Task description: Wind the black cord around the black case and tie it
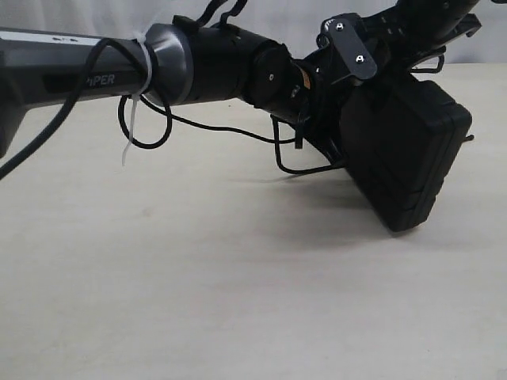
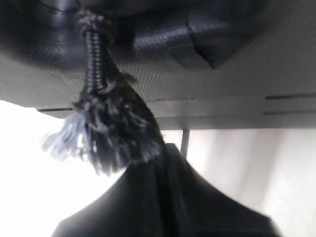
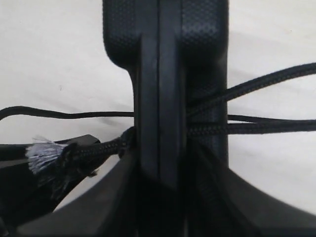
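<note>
The black case [image 1: 404, 158] hangs tilted above the table, its lower corner close to the surface. My right gripper [image 1: 356, 59] comes in from the upper right; in the right wrist view its jaws [image 3: 160, 165] sit on both sides of the case's edge [image 3: 158, 74], not yet shut on it. The black cord [image 1: 230, 129] crosses the case [image 3: 256, 127] in several strands. Its frayed tuft [image 2: 108, 136] sits at the tip of my left gripper [image 2: 165, 155], which is shut on the cord just under the case's ridged face [image 2: 222, 79]. That tuft [image 3: 43, 153] also shows beside the case.
My left arm reaches across from the left of the exterior view, with a glossy black cable [image 1: 146, 134] looped on it by a white zip tie [image 1: 133, 119]. The pale table [image 1: 198, 277] stretches below and in front.
</note>
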Robot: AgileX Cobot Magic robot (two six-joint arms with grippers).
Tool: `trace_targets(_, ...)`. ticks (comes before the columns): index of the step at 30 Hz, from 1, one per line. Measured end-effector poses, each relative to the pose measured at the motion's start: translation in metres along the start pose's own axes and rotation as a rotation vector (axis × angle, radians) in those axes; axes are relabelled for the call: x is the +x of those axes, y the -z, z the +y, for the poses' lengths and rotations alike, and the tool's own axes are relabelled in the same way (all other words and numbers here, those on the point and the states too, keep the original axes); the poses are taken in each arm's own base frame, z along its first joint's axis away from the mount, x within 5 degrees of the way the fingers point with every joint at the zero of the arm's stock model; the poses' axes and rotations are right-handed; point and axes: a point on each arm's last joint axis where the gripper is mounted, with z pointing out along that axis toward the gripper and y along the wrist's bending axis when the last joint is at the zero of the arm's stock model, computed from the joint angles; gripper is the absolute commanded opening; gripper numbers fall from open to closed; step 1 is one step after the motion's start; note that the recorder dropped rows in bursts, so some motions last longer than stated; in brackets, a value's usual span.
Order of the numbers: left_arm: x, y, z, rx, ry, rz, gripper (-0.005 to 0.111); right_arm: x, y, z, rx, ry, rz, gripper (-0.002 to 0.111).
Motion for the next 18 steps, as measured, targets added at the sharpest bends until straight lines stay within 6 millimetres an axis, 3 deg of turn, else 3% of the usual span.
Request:
trace_targets(10, -0.003, 0.000, 0.000, -0.011, -0.002, -0.023, 0.000, 0.000, 0.000, 0.000, 0.000, 0.023, 0.001, 0.036)
trace_targets(18, -0.006, 0.000, -0.001, -0.021, -0.005, -0.046, 0.000, -0.001, 0.013, 0.002, 0.007, 0.046, -0.029, 0.036)
